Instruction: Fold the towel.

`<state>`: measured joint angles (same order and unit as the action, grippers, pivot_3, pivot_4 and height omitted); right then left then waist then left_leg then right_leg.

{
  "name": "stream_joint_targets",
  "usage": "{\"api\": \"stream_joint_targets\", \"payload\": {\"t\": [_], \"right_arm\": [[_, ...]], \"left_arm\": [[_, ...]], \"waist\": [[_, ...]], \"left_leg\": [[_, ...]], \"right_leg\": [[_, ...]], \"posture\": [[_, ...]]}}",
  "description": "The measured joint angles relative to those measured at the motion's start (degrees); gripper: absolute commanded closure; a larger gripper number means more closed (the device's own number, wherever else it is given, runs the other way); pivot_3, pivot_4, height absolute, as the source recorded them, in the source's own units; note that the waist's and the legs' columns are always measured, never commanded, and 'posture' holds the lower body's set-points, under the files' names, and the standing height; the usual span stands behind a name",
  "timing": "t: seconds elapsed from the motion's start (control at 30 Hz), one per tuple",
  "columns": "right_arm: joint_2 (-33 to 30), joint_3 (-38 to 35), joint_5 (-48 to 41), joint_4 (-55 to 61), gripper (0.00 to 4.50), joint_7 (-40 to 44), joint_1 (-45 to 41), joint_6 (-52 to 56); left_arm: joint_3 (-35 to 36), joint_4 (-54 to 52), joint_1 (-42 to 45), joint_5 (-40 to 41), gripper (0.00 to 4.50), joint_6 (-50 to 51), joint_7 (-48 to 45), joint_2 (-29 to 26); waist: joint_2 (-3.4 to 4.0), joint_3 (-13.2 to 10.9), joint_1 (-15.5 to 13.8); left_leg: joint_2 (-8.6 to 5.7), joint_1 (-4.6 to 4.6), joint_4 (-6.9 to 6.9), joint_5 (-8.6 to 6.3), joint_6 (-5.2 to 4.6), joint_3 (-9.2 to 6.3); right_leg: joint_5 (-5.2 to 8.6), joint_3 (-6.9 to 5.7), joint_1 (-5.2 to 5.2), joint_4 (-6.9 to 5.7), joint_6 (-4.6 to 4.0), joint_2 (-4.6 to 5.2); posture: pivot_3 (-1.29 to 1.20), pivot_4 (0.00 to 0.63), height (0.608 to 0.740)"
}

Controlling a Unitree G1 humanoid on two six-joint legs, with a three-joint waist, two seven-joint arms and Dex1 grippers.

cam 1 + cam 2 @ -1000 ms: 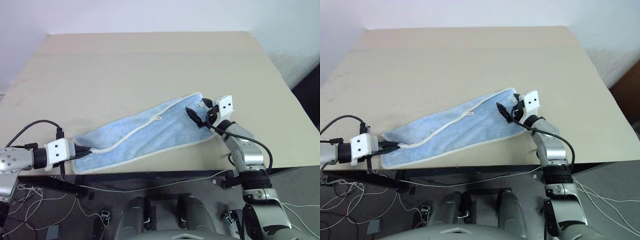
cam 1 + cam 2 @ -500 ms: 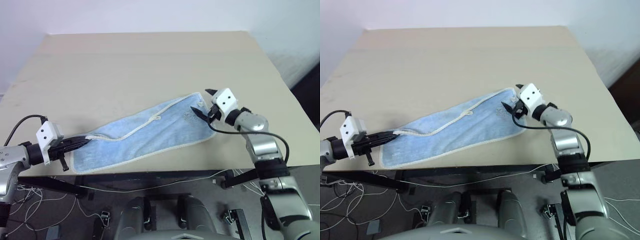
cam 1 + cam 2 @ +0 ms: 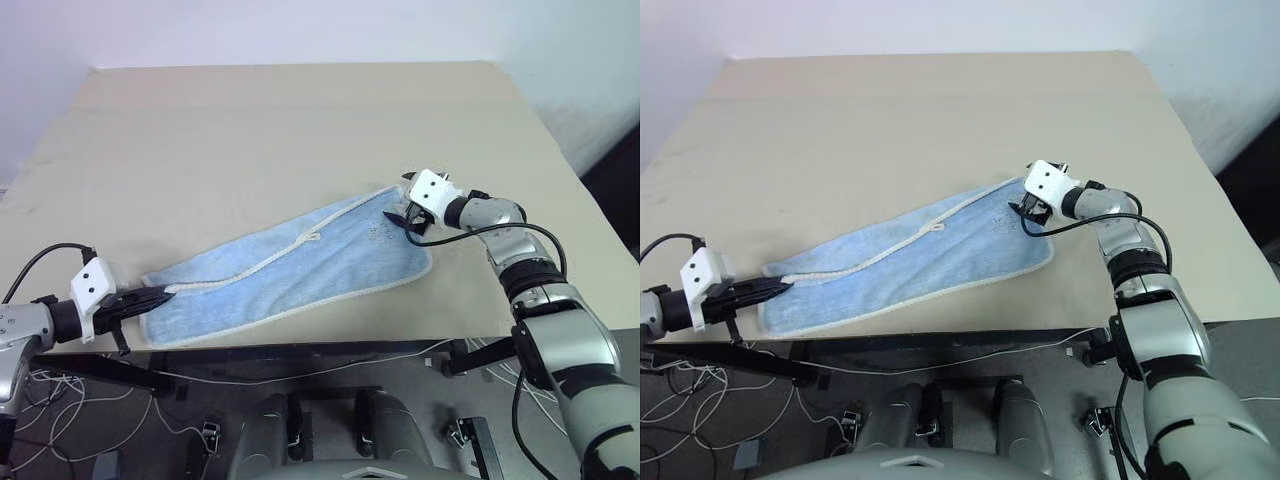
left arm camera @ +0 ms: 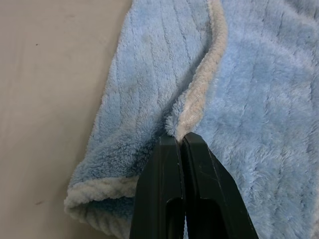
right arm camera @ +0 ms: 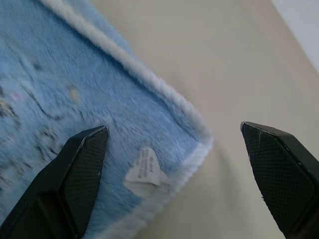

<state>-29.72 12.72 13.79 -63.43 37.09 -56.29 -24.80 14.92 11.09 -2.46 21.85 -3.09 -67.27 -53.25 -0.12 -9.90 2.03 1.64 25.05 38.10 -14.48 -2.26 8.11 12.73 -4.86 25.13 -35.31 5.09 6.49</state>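
My left pincer (image 4: 180,142) is pressed shut, its two black fingers (image 4: 162,189) nipping the pale piped hem of the towel (image 3: 290,265) where that hem doubles over at the near-left end. The cloth there bunches into a small fold just ahead of my fingertips, with one layer rolled under along the edge toward the counter's near-left side.

My right pincer (image 5: 174,144) stands wide open and has hold of nothing. It hovers over the towel's far-right corner, one finger (image 5: 79,169) above the blue pile and the other finger (image 5: 279,169) out over bare counter beyond the hem. Between them lies the corner itself, rounded, with a small white tag (image 5: 145,169) lying on the fabric just inside the pale border. Whether either fingertip touches the cloth I cannot tell.

The towel is light blue with a whitish trim, and it stretches as a long slanted band across the near part of the counter (image 3: 260,130), from my left pincer up toward my right one. A raised line of trim runs lengthwise along its middle, with a small loop (image 3: 314,238) about halfway. Its right end spreads wider and lies flat, well back from the counter's front edge.
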Motion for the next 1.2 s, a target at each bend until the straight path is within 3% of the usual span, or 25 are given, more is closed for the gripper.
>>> {"api": "stream_joint_targets", "payload": {"t": [0.3,1.0,1.2], "right_arm": [[2.4,0.5,3.0,-6.7,0.00,-4.2,-3.5,-3.2],[6.0,3.0,9.2,-10.0,0.00,-11.6,-6.8,-3.7],[6.1,3.7,10.4,-10.8,1.88,-13.1,-6.8,-3.8]], "left_arm": [[0.0,-0.3,-2.2,-0.3,4.48,-0.7,0.4,0.1],[1.0,-0.4,-5.9,-2.2,4.48,-4.0,-1.7,-1.7],[1.7,-0.4,-6.2,-2.5,4.50,-4.0,-2.2,-1.7]], "waist": [[0.02,0.0,0.7],[0.05,0.0,1.4],[0.05,0.0,1.8]], "left_leg": [[0.04,0.00,-0.06,0.03,0.05,0.04],[0.05,0.00,-0.12,0.04,0.09,0.07],[0.05,0.00,-0.14,0.05,0.11,0.11]], "right_leg": [[0.01,0.00,0.01,0.00,-0.02,-0.04],[0.04,0.03,0.07,-0.03,-0.07,-0.04],[0.05,0.03,0.07,-0.03,-0.08,-0.05]], "posture": [[0.00,0.150,0.740],[0.00,0.150,0.740],[0.00,0.150,0.740]]}}
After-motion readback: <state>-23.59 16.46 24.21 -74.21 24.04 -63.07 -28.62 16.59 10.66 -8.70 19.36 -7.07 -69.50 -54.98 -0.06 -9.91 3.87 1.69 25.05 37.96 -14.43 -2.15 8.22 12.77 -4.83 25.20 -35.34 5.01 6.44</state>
